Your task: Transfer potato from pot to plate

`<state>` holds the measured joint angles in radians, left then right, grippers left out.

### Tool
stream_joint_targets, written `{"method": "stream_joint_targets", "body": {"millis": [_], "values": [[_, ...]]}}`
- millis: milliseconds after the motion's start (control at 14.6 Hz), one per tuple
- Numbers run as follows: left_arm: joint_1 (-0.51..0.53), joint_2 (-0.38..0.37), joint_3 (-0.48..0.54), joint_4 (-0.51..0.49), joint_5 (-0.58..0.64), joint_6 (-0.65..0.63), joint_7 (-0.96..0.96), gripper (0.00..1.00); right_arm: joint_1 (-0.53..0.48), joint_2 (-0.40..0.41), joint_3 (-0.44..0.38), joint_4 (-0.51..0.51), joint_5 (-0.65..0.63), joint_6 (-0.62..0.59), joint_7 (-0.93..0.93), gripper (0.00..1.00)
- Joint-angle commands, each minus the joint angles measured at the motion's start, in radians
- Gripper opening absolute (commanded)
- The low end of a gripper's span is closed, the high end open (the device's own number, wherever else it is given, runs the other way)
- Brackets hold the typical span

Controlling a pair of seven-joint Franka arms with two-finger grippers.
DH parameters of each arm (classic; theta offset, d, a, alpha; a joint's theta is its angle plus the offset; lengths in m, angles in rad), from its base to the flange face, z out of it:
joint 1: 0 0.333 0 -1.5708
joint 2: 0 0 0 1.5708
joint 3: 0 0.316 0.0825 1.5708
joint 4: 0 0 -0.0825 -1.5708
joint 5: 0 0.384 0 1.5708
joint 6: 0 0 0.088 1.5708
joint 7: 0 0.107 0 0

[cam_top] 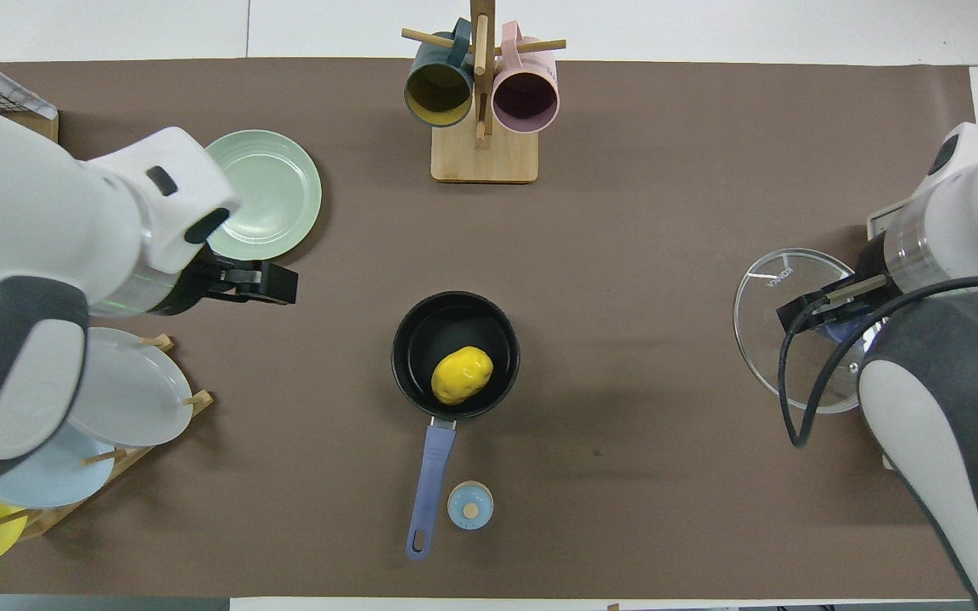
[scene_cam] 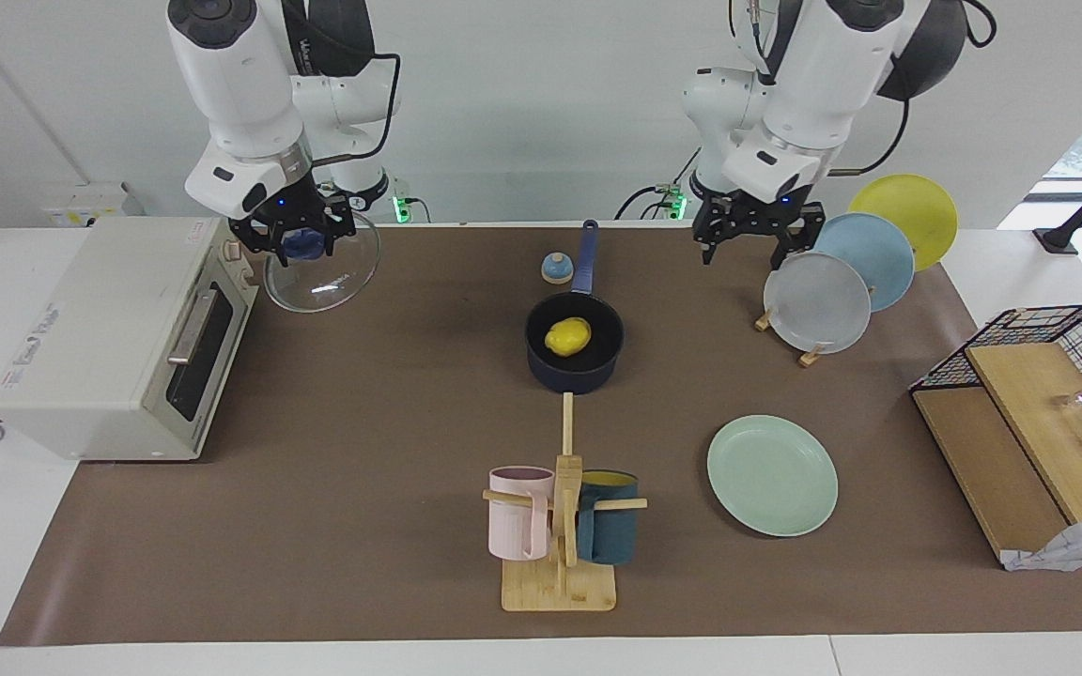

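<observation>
A: Start at the jaws. What is each one doing?

B: The right gripper (scene_cam: 301, 246) is clamped on the blue knob of the glass lid (scene_cam: 320, 274), holding it in the air by the toaster oven (scene_cam: 118, 329), at about nine o'clock from the pot (scene_cam: 575, 349) in the facing view. The left gripper (scene_cam: 755, 230) has its jaws wide apart with nothing between them, up in the air above the plate rack (scene_cam: 790, 333), at roughly two o'clock from the pot.

A: And the potato (scene_cam: 568, 336)?

B: In the pot, uncovered, resting on the black bottom. The green plate (scene_cam: 772, 475) lies bare at about four o'clock from the pot in that same view, well apart from it.

A: So which step is this?

B: I judge the pot is opened and the pick is not yet begun. Next, the empty left gripper needs to come over the pot, drop straight in between the walls, and close across the potato's narrow width. It looks glossy, so a centred grip matters.

A: Do the views differ?

B: The facing view shows both grippers raised off the table. The overhead view hides part of the green plate (cam_top: 272, 191) under the left arm, but shows the potato (cam_top: 462, 375) sitting toward the handle (cam_top: 429, 488) side of the pot (cam_top: 418, 327), and a small blue knob (cam_top: 470, 506) beside that handle.
</observation>
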<state>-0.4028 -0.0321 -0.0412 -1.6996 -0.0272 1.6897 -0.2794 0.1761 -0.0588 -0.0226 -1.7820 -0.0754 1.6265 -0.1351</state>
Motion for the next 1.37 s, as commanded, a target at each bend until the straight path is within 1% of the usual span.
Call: {"method": "stream_joint_targets", "body": {"millis": [0, 68, 137, 273, 410, 478, 683, 820, 956, 1024, 1093, 1229, 1298], "values": [[-0.095, -0.034, 0.015, -0.112, -0.031, 0.098, -0.146, 1.00, -0.075, -0.058, 0.010, -0.212, -0.006, 0.206, -0.096, 0.00], [-0.134, -0.034, 0.015, -0.159, -0.043, 0.149, -0.199, 1.00, -0.084, -0.024, 0.010, -0.221, -0.007, 0.267, -0.110, 0.00], [-0.177, -0.020, 0.015, -0.193, -0.045, 0.201, -0.258, 1.00, -0.087, 0.020, 0.010, -0.215, -0.010, 0.304, -0.115, 0.00], [-0.250, 0.055, 0.015, -0.242, -0.045, 0.328, -0.406, 1.00, -0.092, 0.080, 0.010, -0.215, -0.038, 0.412, -0.126, 0.00], [-0.293, 0.144, 0.015, -0.259, -0.045, 0.453, -0.457, 1.00, -0.109, 0.155, 0.010, -0.212, -0.046, 0.523, -0.155, 0.00], [-0.301, 0.165, 0.015, -0.264, -0.045, 0.474, -0.457, 1.00, -0.119, 0.184, 0.010, -0.215, -0.055, 0.588, -0.178, 0.00], [-0.317, 0.184, 0.015, -0.293, -0.045, 0.485, -0.449, 1.00, -0.132, 0.267, 0.010, -0.212, -0.075, 0.696, -0.186, 0.00], [-0.317, 0.184, 0.015, -0.295, -0.045, 0.484, -0.446, 1.00, -0.139, 0.299, 0.010, -0.217, -0.075, 0.708, -0.179, 0.00], [-0.320, 0.190, 0.015, -0.313, -0.046, 0.492, -0.457, 1.00, -0.130, 0.297, 0.012, -0.232, -0.075, 0.698, -0.179, 0.00], [-0.323, 0.190, 0.015, -0.333, -0.046, 0.502, -0.461, 1.00, -0.135, 0.292, 0.010, -0.258, -0.075, 0.713, -0.179, 0.00], [-0.327, 0.189, 0.015, -0.356, -0.046, 0.518, -0.483, 1.00, -0.139, 0.287, 0.012, -0.275, -0.075, 0.720, -0.178, 0.04], [-0.329, 0.190, 0.015, -0.368, -0.046, 0.536, -0.518, 1.00, -0.139, 0.287, 0.012, -0.272, -0.075, 0.717, -0.173, 0.86], [-0.329, 0.190, 0.015, -0.370, -0.049, 0.539, -0.527, 1.00, -0.138, 0.287, 0.012, -0.264, -0.072, 0.704, -0.173, 1.00]]}}
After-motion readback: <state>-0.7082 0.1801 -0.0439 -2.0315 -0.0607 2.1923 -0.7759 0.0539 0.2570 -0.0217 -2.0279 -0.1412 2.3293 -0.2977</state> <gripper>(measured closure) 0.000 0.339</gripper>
